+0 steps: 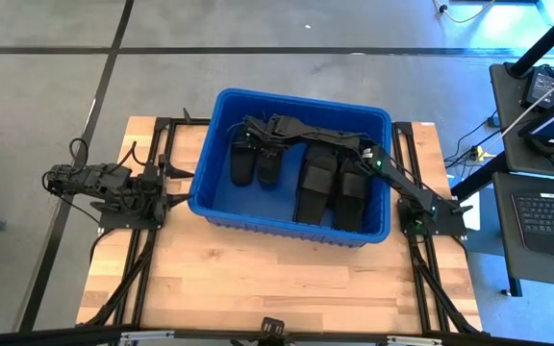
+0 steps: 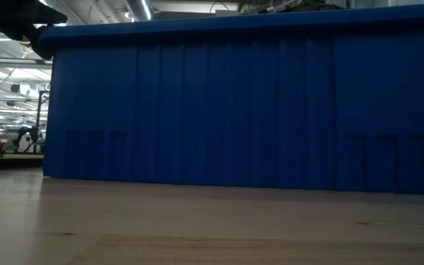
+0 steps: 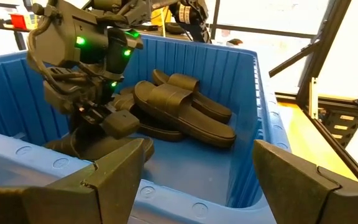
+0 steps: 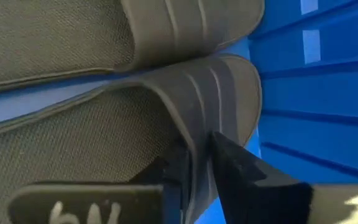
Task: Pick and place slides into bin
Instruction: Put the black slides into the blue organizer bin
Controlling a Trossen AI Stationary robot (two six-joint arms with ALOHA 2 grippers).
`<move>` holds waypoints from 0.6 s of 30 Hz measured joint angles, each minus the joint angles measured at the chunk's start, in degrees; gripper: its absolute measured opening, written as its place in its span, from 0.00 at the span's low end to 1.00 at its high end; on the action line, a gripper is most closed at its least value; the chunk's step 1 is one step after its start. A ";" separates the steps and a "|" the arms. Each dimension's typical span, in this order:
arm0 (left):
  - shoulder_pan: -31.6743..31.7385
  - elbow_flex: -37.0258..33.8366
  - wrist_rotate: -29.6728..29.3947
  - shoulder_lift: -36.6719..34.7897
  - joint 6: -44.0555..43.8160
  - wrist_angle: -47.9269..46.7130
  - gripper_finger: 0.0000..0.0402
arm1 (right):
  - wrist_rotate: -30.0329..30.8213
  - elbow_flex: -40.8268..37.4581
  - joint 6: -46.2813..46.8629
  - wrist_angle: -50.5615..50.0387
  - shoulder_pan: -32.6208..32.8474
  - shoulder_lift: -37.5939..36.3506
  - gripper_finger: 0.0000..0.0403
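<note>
The blue bin (image 1: 221, 213) stands mid-table and fills the low view (image 2: 241, 110). Several black slides lie in it: two at its left end (image 1: 269, 163) and two at its right end (image 1: 315, 187); the latter pair also shows in the left wrist view (image 3: 185, 112). My right arm reaches across the bin, and my right gripper (image 1: 246, 139) is down inside its left end, shut on a slide (image 4: 104, 149). My left gripper (image 1: 166, 187) is open and empty just outside the bin's left wall (image 3: 17, 155). My right gripper pinches the slide's wide strap band (image 4: 199, 134) at the band's edge, one finger (image 4: 173, 163) on the inner side and one (image 4: 235, 163) outside. It comes from above into the bin. The slide lies beside another slide (image 4: 73, 37); whether it rests on the floor I cannot tell.
The bin's tall ribbed walls (image 3: 229, 74) enclose the slides. Bare wooden table (image 1: 258, 288) lies in front of the bin. Dark frame rails (image 1: 142, 279) run along both table sides. Desks with laptops (image 1: 551, 211) stand beyond the right edge.
</note>
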 joint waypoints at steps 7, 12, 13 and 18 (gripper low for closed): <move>-0.02 0.00 0.04 -0.01 0.00 0.00 0.72 | -1.53 0.00 -0.95 0.00 0.00 0.00 0.18; -0.02 0.00 0.04 -0.02 0.00 0.00 0.72 | -1.85 0.00 -0.95 0.02 0.04 0.00 0.28; -0.02 0.00 0.04 0.00 0.00 0.00 0.72 | -1.85 0.00 -0.91 0.02 0.04 0.00 0.31; -0.02 0.00 0.04 -0.02 0.00 0.00 0.72 | -1.78 0.00 -0.90 0.14 0.05 0.00 0.48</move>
